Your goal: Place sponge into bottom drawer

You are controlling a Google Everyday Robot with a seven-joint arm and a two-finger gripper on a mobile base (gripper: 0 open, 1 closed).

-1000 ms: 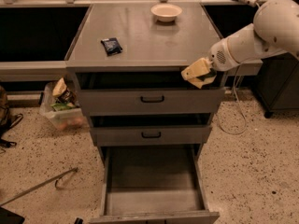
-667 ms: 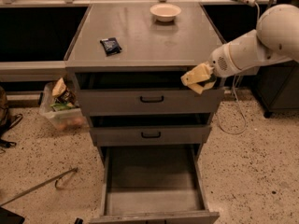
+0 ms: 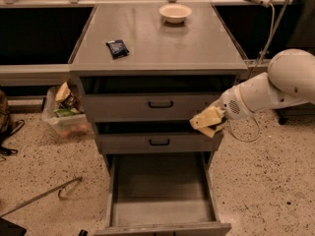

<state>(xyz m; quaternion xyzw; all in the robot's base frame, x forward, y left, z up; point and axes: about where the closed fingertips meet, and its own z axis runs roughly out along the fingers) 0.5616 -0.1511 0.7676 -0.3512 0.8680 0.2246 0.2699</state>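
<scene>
The pale yellow sponge [image 3: 207, 120] is held in my gripper [image 3: 212, 122] at the right front corner of the cabinet, level with the gap between the top and middle drawers. My white arm [image 3: 275, 87] reaches in from the right. The bottom drawer [image 3: 162, 215] is pulled fully open below, a wide grey box with a bare flat floor. The sponge is above and slightly right of the drawer's right wall.
Two shallower grey drawers with black handles [image 3: 160, 103] sit partly open above. The cabinet top holds a small dark blue packet [image 3: 117, 48] and a white bowl [image 3: 174, 12]. A clear bin of items [image 3: 66, 113] stands on the floor at left, a metal rod [image 3: 39, 195] lies nearby.
My gripper has carried the sponge downward, from the level of the cabinet top edge to the level of the middle drawer.
</scene>
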